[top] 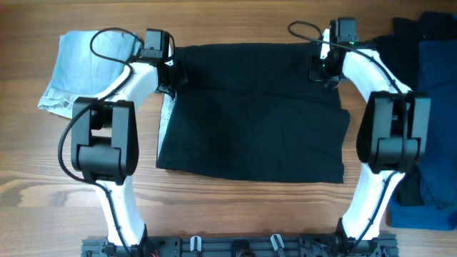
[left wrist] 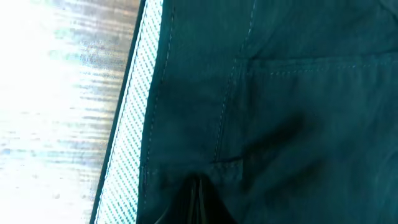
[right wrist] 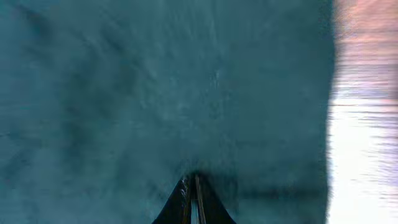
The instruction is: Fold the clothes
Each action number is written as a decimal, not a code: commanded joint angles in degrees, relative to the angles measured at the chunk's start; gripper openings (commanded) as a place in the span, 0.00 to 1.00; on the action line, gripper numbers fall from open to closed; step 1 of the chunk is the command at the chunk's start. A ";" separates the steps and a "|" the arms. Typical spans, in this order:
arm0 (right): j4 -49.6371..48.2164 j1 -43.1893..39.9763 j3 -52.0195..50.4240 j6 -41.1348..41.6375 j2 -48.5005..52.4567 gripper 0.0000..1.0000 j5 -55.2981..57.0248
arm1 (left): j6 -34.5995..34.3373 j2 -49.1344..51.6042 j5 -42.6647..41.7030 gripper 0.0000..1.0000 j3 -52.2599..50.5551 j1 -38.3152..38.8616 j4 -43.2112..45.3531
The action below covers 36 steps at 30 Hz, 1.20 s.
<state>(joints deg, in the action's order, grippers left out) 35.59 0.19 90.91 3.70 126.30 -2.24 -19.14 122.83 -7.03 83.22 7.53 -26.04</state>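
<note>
Even overhead light; blurred, glare-washed wrist views

The work surface is a light brown wood-grain tabletop (top: 243,21) with a smooth laminate-like finish. In the overhead view it extends to every edge of the frame. The grain runs left to right as long parallel streaks. A darker swirl of grain (top: 32,193) sits near the front left corner.

Lighting in the overhead view is even and diffuse, and shadows on the wood are soft-edged.

In the left wrist view, the tabletop (left wrist: 56,124) occupies the left side and is strongly overexposed, turning near white toward the upper corner.

In the right wrist view, the tabletop (right wrist: 367,124) appears as a narrow strip along the right edge. It is pinkish at the top and carries a bright white glare below.
</note>
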 commanded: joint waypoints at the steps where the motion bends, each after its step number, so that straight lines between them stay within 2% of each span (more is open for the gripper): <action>1: -1.99 -0.02 0.57 -1.18 4.72 0.05 1.44 | 3.50 4.87 1.55 0.04 0.26 -0.24 3.04; 7: -8.15 -0.04 0.59 -1.14 10.14 0.06 4.28 | 3.96 9.66 1.57 0.04 0.26 -0.26 13.79; 8: -9.99 -0.04 0.57 -1.33 10.78 0.10 4.46 | 3.96 10.91 1.60 0.04 0.26 -0.26 16.39; 12: -19.21 -0.04 0.59 -2.14 11.13 0.12 4.39 | 3.98 13.86 2.29 0.04 0.26 -0.31 24.98; 14: -24.33 -0.04 0.59 -2.03 11.13 0.17 4.39 | 3.93 14.53 2.69 0.04 0.28 -0.31 30.21; 16: -27.50 -0.04 0.59 -2.08 11.13 0.32 4.37 | 3.93 14.78 2.67 0.09 0.31 -0.31 33.16; 17: -28.50 -0.04 0.90 -2.10 10.97 0.45 4.37 | 3.93 14.69 2.67 0.11 0.92 -0.33 33.79; 18: -28.13 -0.04 1.70 -2.12 10.36 0.50 4.37 | 3.96 14.01 2.67 0.14 2.56 -0.39 32.89; 19: -26.75 -0.04 2.91 -2.08 9.07 0.53 4.39 | 3.96 12.74 2.64 0.16 4.72 -0.55 31.12; 20: -25.64 -0.04 4.09 -2.10 6.62 0.61 4.39 | 3.98 10.01 2.62 0.22 8.35 -0.79 28.24; 22: -25.70 -0.15 4.42 -2.19 2.82 0.68 4.39 | 3.98 6.19 2.62 0.30 11.80 -0.96 25.79; 23: -25.24 -0.17 4.42 -2.16 0.61 0.73 4.39 | 3.98 4.31 2.60 0.46 13.18 -1.03 24.22; 24: -23.47 -0.20 4.42 -2.05 -2.51 0.77 4.39 | 3.96 1.09 2.62 0.54 14.95 -1.01 20.76; 25: -19.91 -0.22 4.42 -2.01 -6.03 0.82 4.42 | 3.96 -2.80 2.62 0.59 15.82 -1.01 16.06; 27: -8.31 -0.44 4.42 -0.37 -15.15 0.94 4.42 | 3.98 -9.81 2.64 0.63 15.87 -1.20 5.86; 31: 14.29 -4.04 4.39 9.03 -27.78 0.97 3.87 | 3.74 -18.34 2.60 0.66 15.87 -1.81 -20.39; 34: 26.86 -8.15 4.31 10.03 -32.09 0.98 -0.44 | 3.74 -18.82 2.56 0.78 15.78 -1.81 -35.80; 36: 33.05 -9.68 4.07 10.27 -32.15 0.98 -1.75 | 2.95 -18.12 1.38 0.78 15.02 -1.81 -42.10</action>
<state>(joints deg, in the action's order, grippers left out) 62.33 -7.29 95.74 11.18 93.69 -0.12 -15.75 102.37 -4.75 99.77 6.07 -62.08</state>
